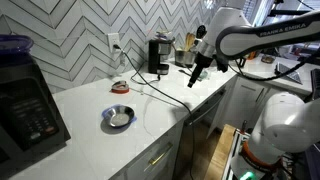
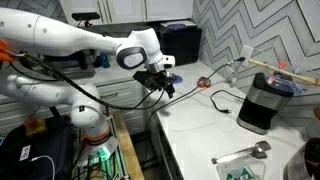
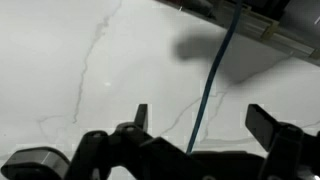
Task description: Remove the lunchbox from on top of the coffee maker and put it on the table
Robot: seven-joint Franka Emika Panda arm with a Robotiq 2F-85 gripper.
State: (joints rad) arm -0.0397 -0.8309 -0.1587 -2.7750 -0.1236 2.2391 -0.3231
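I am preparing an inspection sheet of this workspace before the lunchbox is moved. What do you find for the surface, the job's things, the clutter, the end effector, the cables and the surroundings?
Surface: white countertop with faint grey veins; no spill seen.
Job's things: coffee maker upright near the wall; lunchbox flat on top of it, untouched.
Clutter: metal bowl, small red item, black microwave.
End effector: the end effector is open, holds nothing, and is above the countertop, apart from the coffee maker.
Cables: black power cord trails over the countertop; a thin cable shows between the fingers in the wrist view.
Surroundings: tile wall, wall outlet, white cabinets below.
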